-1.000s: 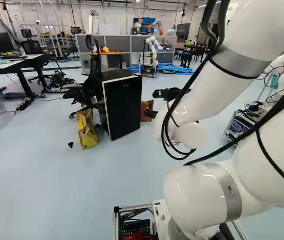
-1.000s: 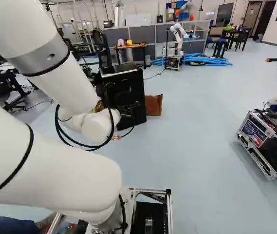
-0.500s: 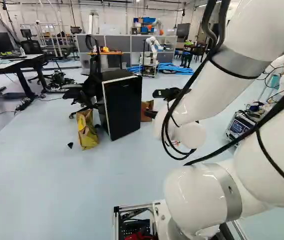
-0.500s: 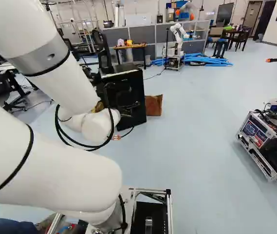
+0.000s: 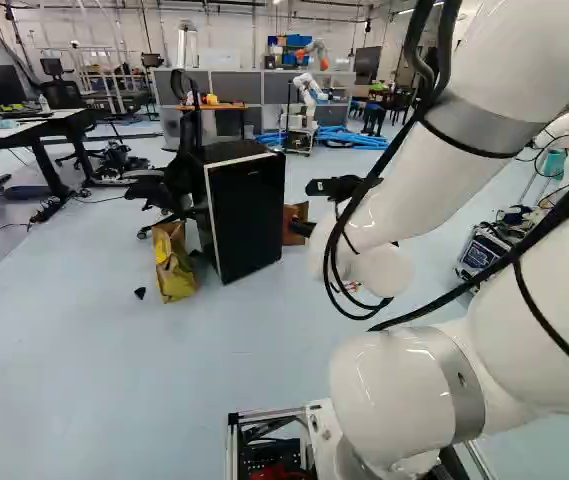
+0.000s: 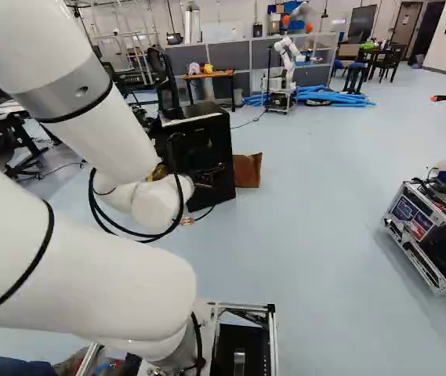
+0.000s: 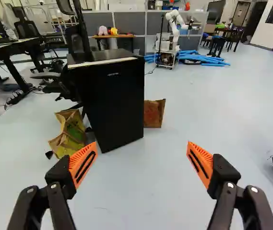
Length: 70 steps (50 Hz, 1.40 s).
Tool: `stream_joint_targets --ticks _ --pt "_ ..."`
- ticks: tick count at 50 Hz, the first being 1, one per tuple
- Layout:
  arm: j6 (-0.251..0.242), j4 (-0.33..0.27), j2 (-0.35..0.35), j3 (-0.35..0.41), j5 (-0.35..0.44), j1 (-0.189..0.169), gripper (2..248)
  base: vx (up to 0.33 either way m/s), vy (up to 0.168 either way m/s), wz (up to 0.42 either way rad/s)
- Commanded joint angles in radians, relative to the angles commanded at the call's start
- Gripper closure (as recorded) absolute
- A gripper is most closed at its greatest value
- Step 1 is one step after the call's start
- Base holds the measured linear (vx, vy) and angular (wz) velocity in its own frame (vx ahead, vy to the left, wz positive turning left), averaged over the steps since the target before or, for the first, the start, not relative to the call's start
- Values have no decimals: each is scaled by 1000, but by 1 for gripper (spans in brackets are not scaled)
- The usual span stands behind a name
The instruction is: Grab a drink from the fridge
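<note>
In the left base view my gripper [image 5: 336,187] shows as a dark part beyond the arm's wrist, right of the black fridge [image 5: 249,215]. The wrist view has the gripper [image 7: 142,144] wide open, with bare floor between its orange pads and nothing held. Ahead of it, toward the side of the yellow bag, the fridge [image 7: 110,105] stands on the floor with its door closed. Fingers and fridge are apart. No drink is visible; the fridge's inside is hidden.
A yellow paper bag [image 7: 69,134] and a brown bag [image 7: 154,113] flank the fridge. An office chair [image 5: 169,185] stands beside it, desks [image 5: 29,135] farther off. Another robot [image 7: 171,36] is near blue tubes [image 7: 198,58]; a metal-framed cart [image 6: 430,235] stands at the right.
The base has moved slightly forward, so the fridge and bags appear a little nearer. The arm keeps its pose against its lowest joint.
</note>
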Motion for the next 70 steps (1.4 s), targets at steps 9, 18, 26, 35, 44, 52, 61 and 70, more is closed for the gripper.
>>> stream_joint_targets --ticks 9,18,26,35,44,52,61,70 --pt "0 0 0 0 0 0 3 48 1 -1" --pt "0 0 0 0 0 0 3 54 -1 -3" --pt "0 0 0 0 0 0 3 77 2 -9" --pt "0 0 0 0 0 0 3 63 -2 -6" --pt "0 0 0 0 0 0 3 63 0 -4" --pt "0 0 0 0 0 0 3 55 -1 -1" --pt "0 0 0 0 0 0 3 65 1 0" --pt "0 0 0 0 0 0 3 60 17 85"
